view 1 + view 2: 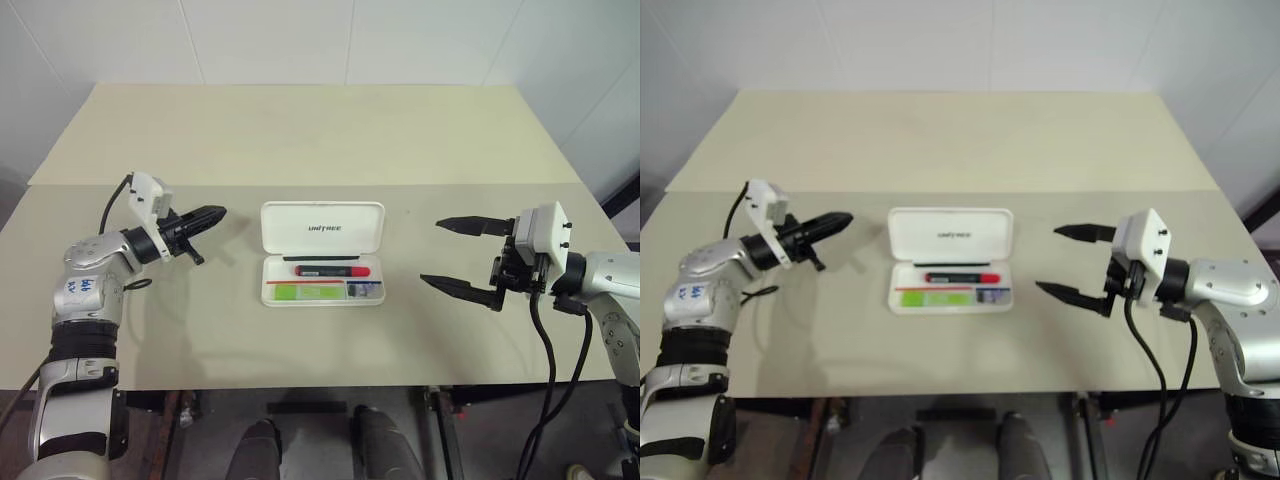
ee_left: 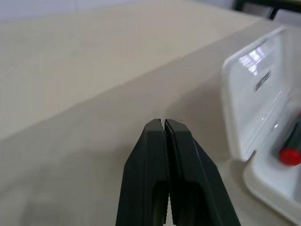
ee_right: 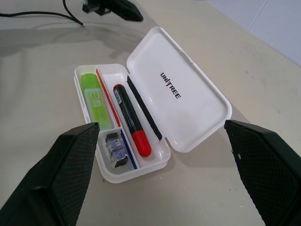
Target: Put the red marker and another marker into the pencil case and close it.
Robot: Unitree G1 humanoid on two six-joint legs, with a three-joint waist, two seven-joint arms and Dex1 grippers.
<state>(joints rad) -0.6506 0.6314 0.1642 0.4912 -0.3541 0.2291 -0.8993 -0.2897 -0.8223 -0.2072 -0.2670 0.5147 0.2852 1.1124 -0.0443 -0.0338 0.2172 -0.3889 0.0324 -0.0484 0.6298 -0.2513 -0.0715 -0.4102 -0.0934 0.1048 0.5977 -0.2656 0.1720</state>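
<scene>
2 markers lie inside the pencil case (image 1: 322, 254), whose light stiff lid wants pushing at its far edge; left gripper (image 1: 213, 216) pressed together, right gripper (image 1: 456, 255) spread wide.

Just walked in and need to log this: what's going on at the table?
Both markers already lie in the open pencil case: the red marker and the green marker. The lid is still up. The left pincer, shut and empty, sits beside the lid. The right pincer is wide open, holding nothing.
</scene>
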